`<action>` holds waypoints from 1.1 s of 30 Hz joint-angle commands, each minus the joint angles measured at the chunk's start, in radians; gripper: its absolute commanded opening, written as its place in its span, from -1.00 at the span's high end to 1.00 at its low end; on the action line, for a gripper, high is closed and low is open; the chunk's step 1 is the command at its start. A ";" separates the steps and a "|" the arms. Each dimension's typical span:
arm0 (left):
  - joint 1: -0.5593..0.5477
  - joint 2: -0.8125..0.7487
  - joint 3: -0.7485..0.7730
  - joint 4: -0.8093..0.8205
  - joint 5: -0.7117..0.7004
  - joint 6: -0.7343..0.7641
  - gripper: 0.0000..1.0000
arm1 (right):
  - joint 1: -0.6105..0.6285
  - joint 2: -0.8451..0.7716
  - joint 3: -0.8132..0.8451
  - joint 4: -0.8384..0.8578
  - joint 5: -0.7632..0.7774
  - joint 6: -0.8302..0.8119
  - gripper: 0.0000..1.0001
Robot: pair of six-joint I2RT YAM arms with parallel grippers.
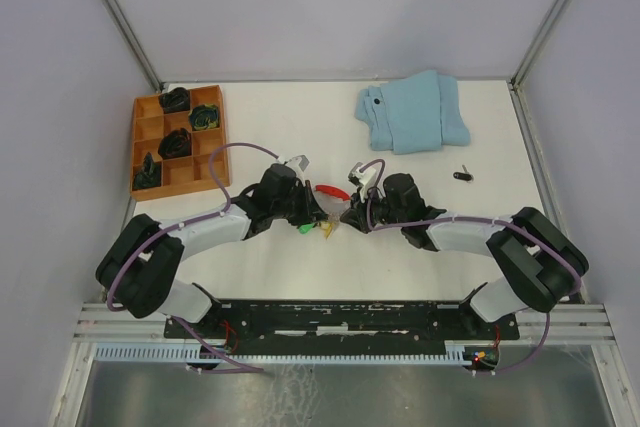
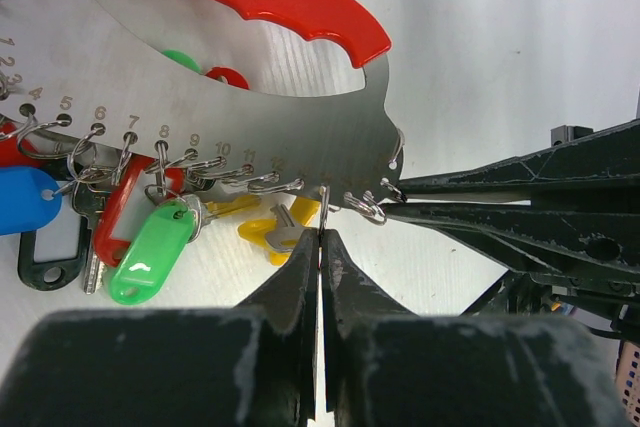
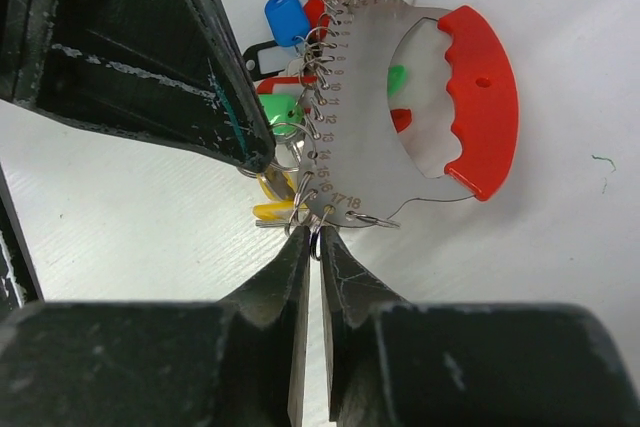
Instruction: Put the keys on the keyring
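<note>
The keyring [image 1: 328, 190] is a grey metal plate [image 2: 280, 127] with a red handle, numbered holes and small split rings along its edge. Keys with green [image 2: 150, 252], blue [image 2: 22, 199], red and yellow [image 2: 262, 237] heads hang from those rings. My left gripper [image 2: 322, 235] is shut on the plate's lower edge, at a thin ring there. My right gripper [image 3: 320, 240] is closing on a small split ring at hole 17 of the plate [image 3: 370, 107]. The two grippers meet tip to tip at the table's middle, left [image 1: 318, 215] and right [image 1: 346, 215].
An orange compartment tray [image 1: 140, 147] with dark lumps stands at the back left. A folded light-blue cloth [image 1: 412, 112] lies at the back right. A small dark object [image 1: 461, 175] lies behind the right arm.
</note>
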 commanded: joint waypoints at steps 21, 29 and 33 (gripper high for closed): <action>0.000 -0.114 0.010 0.026 -0.033 0.008 0.95 | 0.006 -0.127 0.113 -0.093 0.034 -0.056 0.98; 0.000 -0.170 0.007 0.011 -0.060 0.012 0.91 | 0.005 -0.152 0.250 -0.294 0.025 -0.164 0.98; -0.001 -0.180 -0.013 0.086 0.015 0.006 0.78 | 0.006 -0.154 0.268 -0.294 -0.019 -0.259 0.98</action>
